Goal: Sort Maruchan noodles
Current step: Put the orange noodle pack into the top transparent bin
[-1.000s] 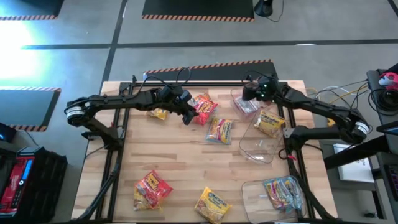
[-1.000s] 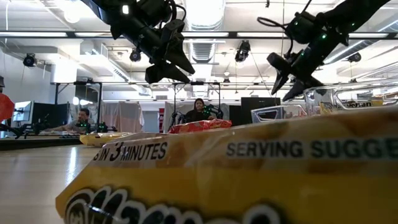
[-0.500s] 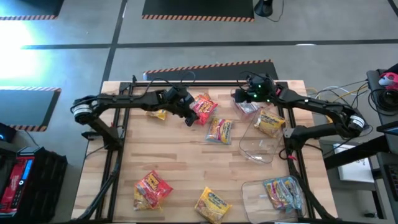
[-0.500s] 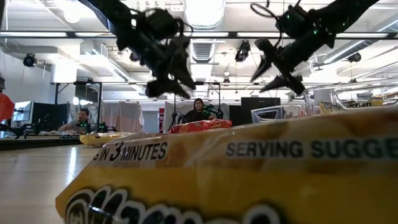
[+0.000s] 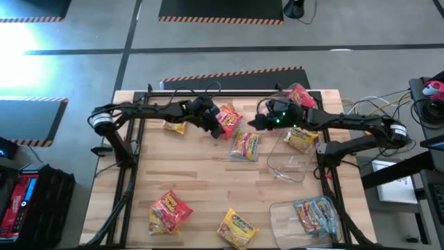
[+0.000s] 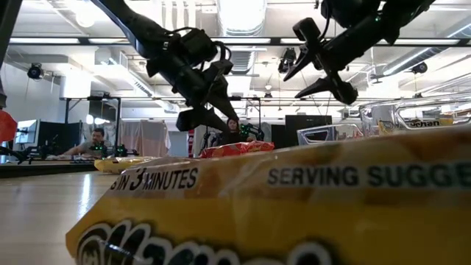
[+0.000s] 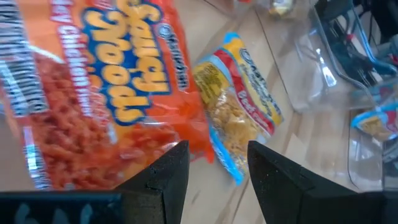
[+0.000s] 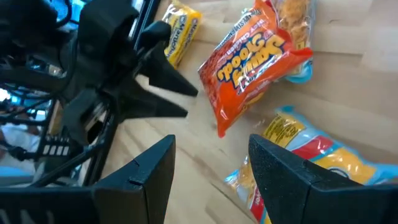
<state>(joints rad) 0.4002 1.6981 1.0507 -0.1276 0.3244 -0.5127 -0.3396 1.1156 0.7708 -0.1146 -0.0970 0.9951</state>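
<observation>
The table (image 5: 208, 173) is a light wood butcher-block top sitting on a grey concrete floor with hazard-striped mats (image 5: 220, 10) beyond the far edge. Noodle packets are lying scattered all over it: a red packet (image 5: 228, 119) near the far middle, a blue-and-yellow packet (image 5: 244, 145) just beside it, a small yellow one (image 5: 177, 126) under the left arm, another red one (image 5: 168, 210) and a yellow one (image 5: 238, 228) near the front edge. On the right side clear tubs are sitting in a row, one at the front (image 5: 281, 215) holding a light blue packet (image 5: 313, 214), and a yellow packet (image 5: 300, 137) is resting in the middle tub.

The left gripper (image 5: 218, 132) is hovering right over the red packet with its fingers parted and nothing between them (the wrist view is showing both fingers (image 7: 155, 180) clear of the wrapper). The right gripper (image 5: 254, 124) is hanging just across from it, fingers spread, also holding nothing.

From table height the room behind is looking like an open workshop with ceiling lights, and a person (image 6: 96, 141) is sitting at a desk on the left with another person (image 6: 235, 130) further back
</observation>
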